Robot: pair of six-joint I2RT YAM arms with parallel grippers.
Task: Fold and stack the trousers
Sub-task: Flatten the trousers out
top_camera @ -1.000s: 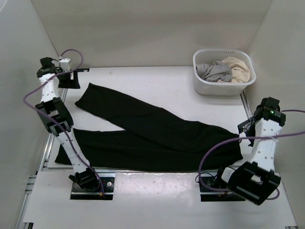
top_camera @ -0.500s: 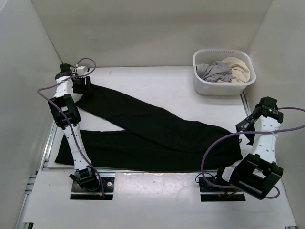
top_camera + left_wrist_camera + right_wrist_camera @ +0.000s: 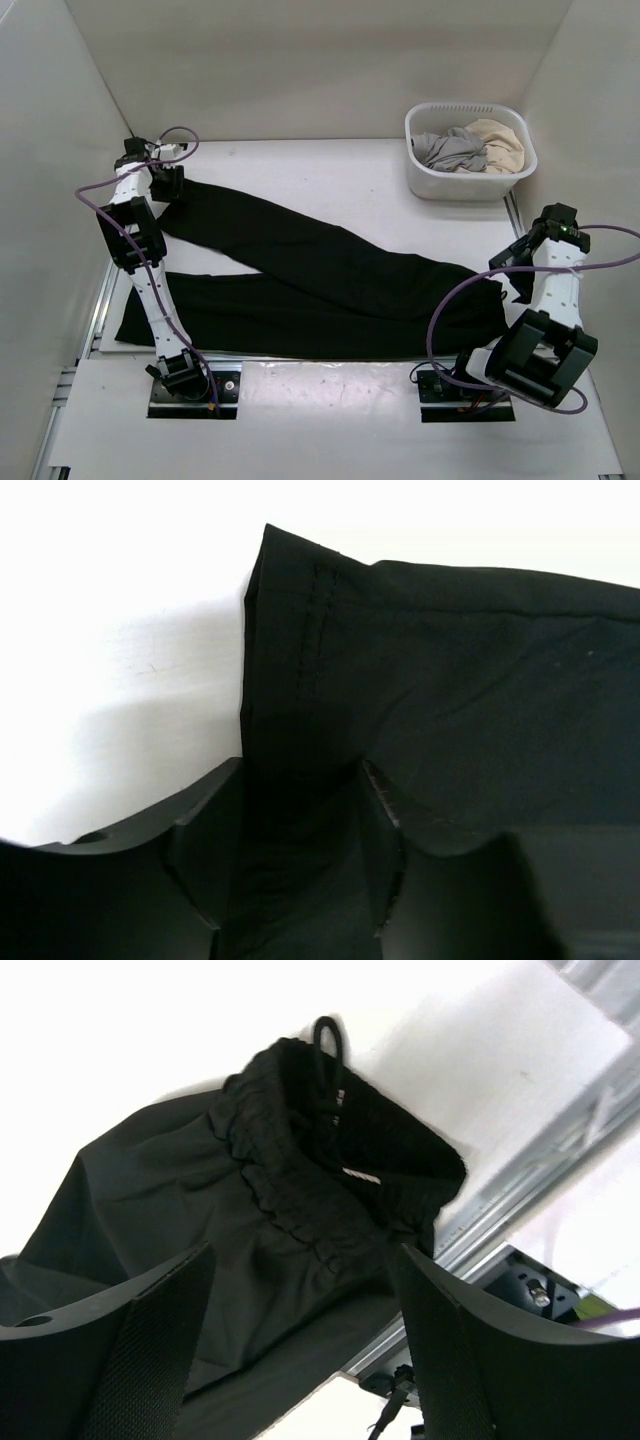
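Note:
The black trousers [image 3: 330, 270] lie flat on the white table [image 3: 330, 175] in a sideways V, waist at the right and both legs running left. My left gripper [image 3: 166, 182] is at the far-left end of the upper leg. In the left wrist view my left gripper [image 3: 300, 780] stands partly open, its fingers either side of the stitched hem corner [image 3: 300, 630]. My right gripper [image 3: 512, 262] hovers over the waist end. In the right wrist view my right gripper [image 3: 300, 1270] is wide open above the gathered waistband [image 3: 330, 1150] and its drawstring loop.
A white basket [image 3: 425, 180] at the back right holds a grey garment [image 3: 450, 150] and a beige garment [image 3: 500, 140]. White walls close in the table on the left, back and right. A metal rail [image 3: 520, 1180] runs along the table's right edge beside the waistband.
My left gripper has swung from the far-left corner rightward and down onto the upper leg's hem. My right arm has turned slightly toward the waistband. The trousers have not moved.

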